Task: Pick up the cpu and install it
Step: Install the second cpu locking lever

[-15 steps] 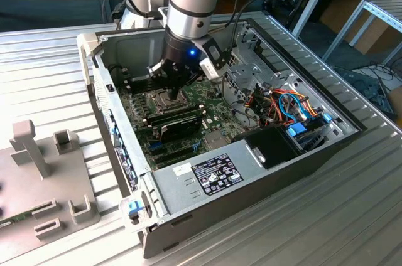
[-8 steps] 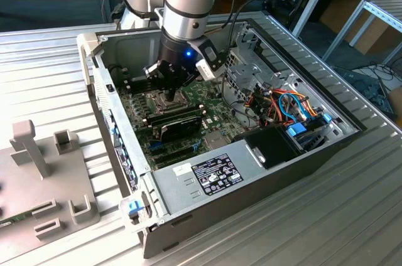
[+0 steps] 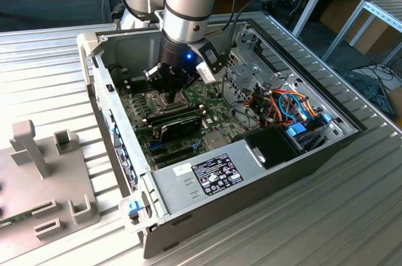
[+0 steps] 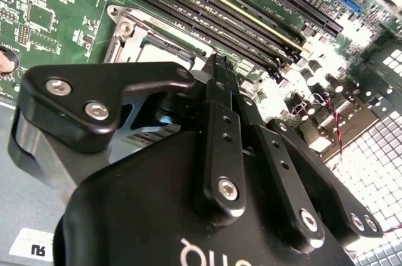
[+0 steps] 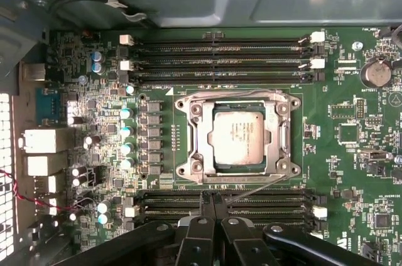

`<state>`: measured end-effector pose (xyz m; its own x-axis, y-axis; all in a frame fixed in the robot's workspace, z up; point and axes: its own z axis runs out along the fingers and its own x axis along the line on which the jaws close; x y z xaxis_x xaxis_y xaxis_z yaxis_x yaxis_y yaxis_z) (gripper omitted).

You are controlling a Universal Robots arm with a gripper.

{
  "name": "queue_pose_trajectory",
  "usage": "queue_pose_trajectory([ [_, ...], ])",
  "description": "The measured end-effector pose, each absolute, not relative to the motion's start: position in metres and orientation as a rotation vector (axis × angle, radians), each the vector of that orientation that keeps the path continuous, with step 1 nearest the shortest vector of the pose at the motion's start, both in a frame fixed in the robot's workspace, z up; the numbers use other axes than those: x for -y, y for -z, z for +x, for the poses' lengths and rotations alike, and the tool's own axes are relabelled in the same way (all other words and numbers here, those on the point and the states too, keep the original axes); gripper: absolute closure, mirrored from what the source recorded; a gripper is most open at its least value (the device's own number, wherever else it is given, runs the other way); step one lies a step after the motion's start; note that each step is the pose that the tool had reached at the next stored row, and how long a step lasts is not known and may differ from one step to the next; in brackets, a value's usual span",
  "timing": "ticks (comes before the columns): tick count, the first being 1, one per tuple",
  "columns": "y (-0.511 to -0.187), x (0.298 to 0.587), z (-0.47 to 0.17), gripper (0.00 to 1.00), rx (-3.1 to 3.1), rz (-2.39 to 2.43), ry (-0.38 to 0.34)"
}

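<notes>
CPU (image 5: 237, 136) sits flat in the motherboard socket (image 5: 237, 137), metal lid facing up, inside the hinged frame; judging by that, the placement step looks done. It's square, so no real long axis; its edges run parallel to the socket frame and to the memory slots (image 5: 220, 53) on both sides, which is how the socket keys it.

End effector (image 5: 215, 206) hangs just above the board beside the socket, over the nearer bank of memory slots. In both wrist views the fingertips (image 4: 220, 68) are pressed together with nothing between them, so it holds nothing.

In the exterior view the arm (image 3: 188, 2) reaches straight down into the open PC case (image 3: 264, 165), lying on the slatted tabletop (image 3: 352, 216), likely vertical to clear the case walls and drive cage.
</notes>
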<state>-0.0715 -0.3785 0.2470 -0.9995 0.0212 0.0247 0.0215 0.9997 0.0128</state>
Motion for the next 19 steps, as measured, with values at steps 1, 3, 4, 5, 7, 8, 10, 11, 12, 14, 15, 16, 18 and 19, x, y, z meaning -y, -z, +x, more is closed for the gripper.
queue_pose_trajectory([
  [1, -0.2469, 0.3785, -0.0715, 0.89, 3.117, -0.033, 0.021],
  [3, -0.2470, 0.3785, -0.0714, 0.89, 3.117, -0.033, 0.020],
  [4, -0.2470, 0.3780, -0.0714, 0.89, 3.117, -0.033, 0.020],
  [5, -0.2470, 0.3780, -0.0714, 0.89, 3.117, -0.033, 0.020],
  [7, -0.2471, 0.3779, -0.0715, 0.89, 3.117, -0.033, 0.020],
  [8, -0.2471, 0.3779, -0.0714, 0.89, 3.117, -0.033, 0.020],
  [10, -0.2470, 0.3777, -0.0718, 0.89, 3.117, -0.033, 0.021],
  [11, -0.2466, 0.3775, -0.0723, 0.89, 3.118, -0.033, 0.021],
  [12, -0.2461, 0.3774, -0.0729, 0.89, 3.118, -0.033, 0.021],
  [14, -0.2449, 0.3767, -0.0742, 0.89, 3.119, -0.033, 0.020],
  [15, -0.2442, 0.3764, -0.0746, 0.89, 3.119, -0.033, 0.019],
  [16, -0.2436, 0.3761, -0.0750, 0.89, 3.119, -0.033, 0.018],
  [18, -0.2431, 0.3759, -0.0755, 0.89, 3.119, -0.033, 0.017],
  [19, -0.2431, 0.3758, -0.0757, 0.89, 3.119, -0.033, 0.016],
])
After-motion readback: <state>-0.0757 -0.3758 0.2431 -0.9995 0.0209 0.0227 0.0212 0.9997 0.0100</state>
